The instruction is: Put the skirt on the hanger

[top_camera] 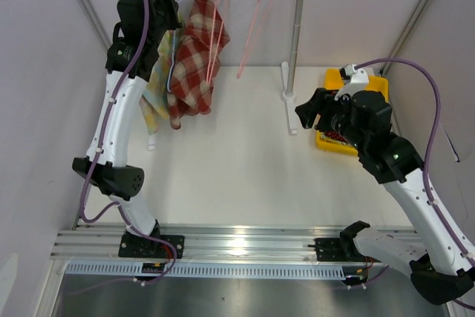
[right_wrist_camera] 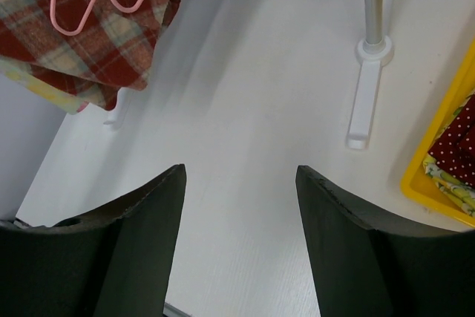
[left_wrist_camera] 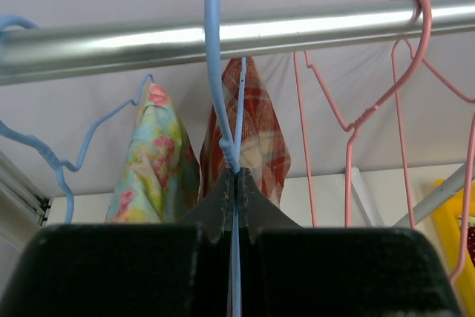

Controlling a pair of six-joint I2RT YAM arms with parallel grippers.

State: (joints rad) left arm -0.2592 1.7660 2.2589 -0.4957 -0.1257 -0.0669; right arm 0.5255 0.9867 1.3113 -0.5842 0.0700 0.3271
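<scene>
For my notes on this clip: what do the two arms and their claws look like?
The left arm and right arm have white link shells and black joint housings, with a purple cable running along each. The left claw and right claw each have two matt black fingers, broad at the base, tapering to the tip. No markings are readable.

The left gripper pinched the blue hanger, hooked over the rail. Beyond hung a plaid skirt, a floral garment to its left, pink hangers to the right.
</scene>
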